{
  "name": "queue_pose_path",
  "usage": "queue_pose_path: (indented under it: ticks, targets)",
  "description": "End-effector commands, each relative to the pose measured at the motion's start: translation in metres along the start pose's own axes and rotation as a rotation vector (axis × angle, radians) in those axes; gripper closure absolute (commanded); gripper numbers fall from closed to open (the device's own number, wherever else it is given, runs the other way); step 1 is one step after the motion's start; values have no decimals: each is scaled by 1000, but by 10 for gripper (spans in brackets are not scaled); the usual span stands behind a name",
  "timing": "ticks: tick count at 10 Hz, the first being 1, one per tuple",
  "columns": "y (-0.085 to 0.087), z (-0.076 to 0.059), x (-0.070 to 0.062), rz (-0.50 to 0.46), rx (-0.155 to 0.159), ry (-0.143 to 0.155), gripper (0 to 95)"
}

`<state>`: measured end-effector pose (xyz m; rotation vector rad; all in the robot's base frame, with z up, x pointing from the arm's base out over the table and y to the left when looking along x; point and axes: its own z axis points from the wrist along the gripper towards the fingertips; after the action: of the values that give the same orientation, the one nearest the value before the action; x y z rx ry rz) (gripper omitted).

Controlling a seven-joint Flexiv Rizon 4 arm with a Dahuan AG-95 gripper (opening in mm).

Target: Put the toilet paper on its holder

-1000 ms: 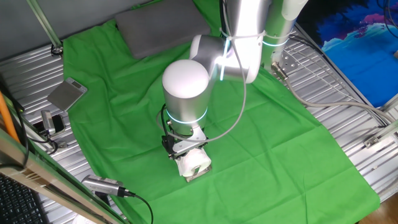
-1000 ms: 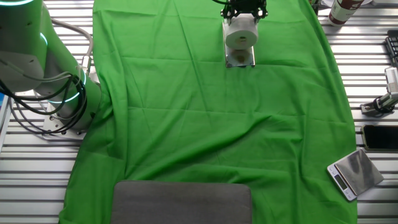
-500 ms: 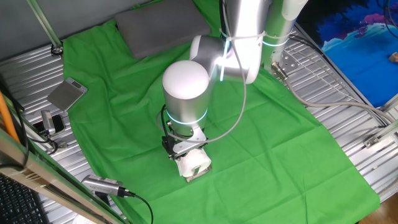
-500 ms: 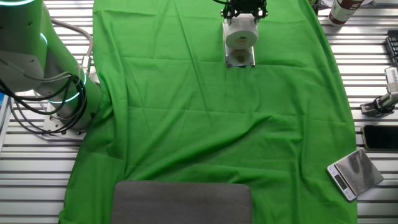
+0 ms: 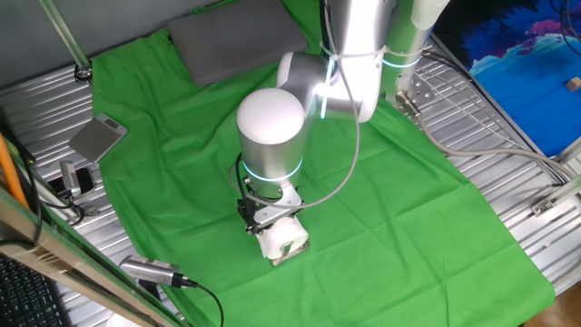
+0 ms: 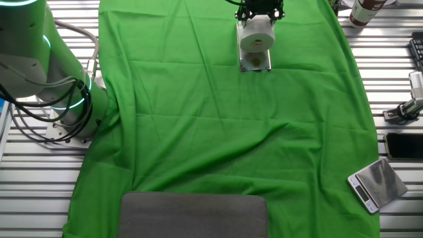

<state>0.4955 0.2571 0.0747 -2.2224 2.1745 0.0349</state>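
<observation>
Toilet paper (image 6: 256,36) lying over the holder (image 6: 255,62) on the green cloth (image 6: 231,132), core facing the other fixed view; gripper (image 6: 260,13) directly above the roll, jaws apparently clamping it.

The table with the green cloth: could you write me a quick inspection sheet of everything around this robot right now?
Surface: green cloth, creased, spread over a slatted metal table.
Job's things: the toilet paper sits over the holder, whose shiny plate shows just below the roll; whether the roll is threaded on the bar cannot be told.
Clutter: grey pad at the cloth's edge; small scale, dark phone and a clamp on the bare slats.
Gripper: the gripper is right at the roll; its finger state cannot be told.
Cables: a grey cable loops along the arm; more cables lie by the robot's base.
Surroundings: blue picture beside the table.
</observation>
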Motion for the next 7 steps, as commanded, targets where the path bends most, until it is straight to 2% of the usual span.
queue_pose_path:
  ticks: [1, 7]
  targets:
    - [0, 3, 0, -4, 0, -4, 0]
    - [0, 6, 0, -5, 0, -16, 0]
